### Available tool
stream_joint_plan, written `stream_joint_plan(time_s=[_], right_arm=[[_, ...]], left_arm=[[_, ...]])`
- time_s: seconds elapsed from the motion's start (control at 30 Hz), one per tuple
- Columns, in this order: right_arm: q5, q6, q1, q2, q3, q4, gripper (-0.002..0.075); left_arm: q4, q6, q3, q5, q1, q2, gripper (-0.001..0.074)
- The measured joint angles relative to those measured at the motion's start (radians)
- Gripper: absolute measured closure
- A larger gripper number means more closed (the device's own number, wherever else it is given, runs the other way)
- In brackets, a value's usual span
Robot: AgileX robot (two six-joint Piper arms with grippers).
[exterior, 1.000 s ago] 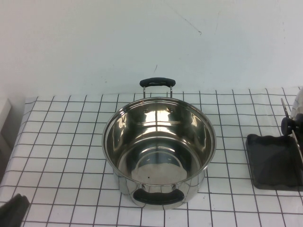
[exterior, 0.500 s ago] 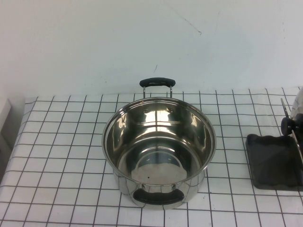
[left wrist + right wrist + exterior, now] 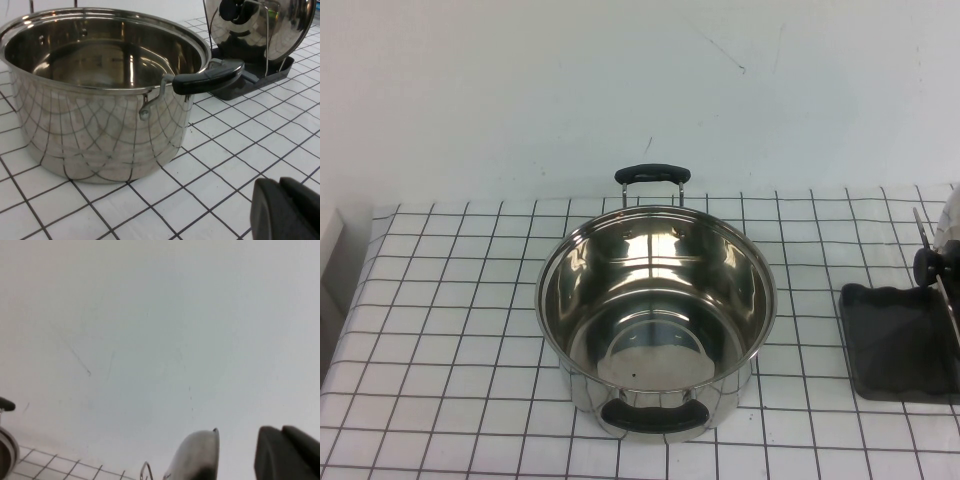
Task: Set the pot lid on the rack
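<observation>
The pot lid (image 3: 257,27) already stands upright among the rack's (image 3: 252,75) wire rods, right of the pot (image 3: 655,315) on the desk, so both arms should simply stay clear: the left gripper (image 3: 287,210) sits low near the pot, the right gripper (image 3: 287,452) is raised beside the lid, and both grippers' jaws are shut.

High view angled down, left wrist low beside pot (image 3: 105,100)
</observation>
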Motion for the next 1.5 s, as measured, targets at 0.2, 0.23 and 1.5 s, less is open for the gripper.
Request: stream_joint_plan(time_s=[0.2,0.23,1.5], right_arm=[[0.019,0.341,-0.001,-0.043,0.081,-0.415,0.0727],[0.032,0.53,-0.001,-0.052,0.101,-0.551,0.0727],[0.354,1.423,0.078,-0.169,0.253,-1.441,0.0727]], left_arm=[[0.0,0.0,0.0,0.0,0.0,0.0,0.0736],[0.0,0.0,0.0,0.0,0.0,0.0,0.0736],[0.0,-0.004,0.002,-0.003,0.0,0.0,0.0736]])
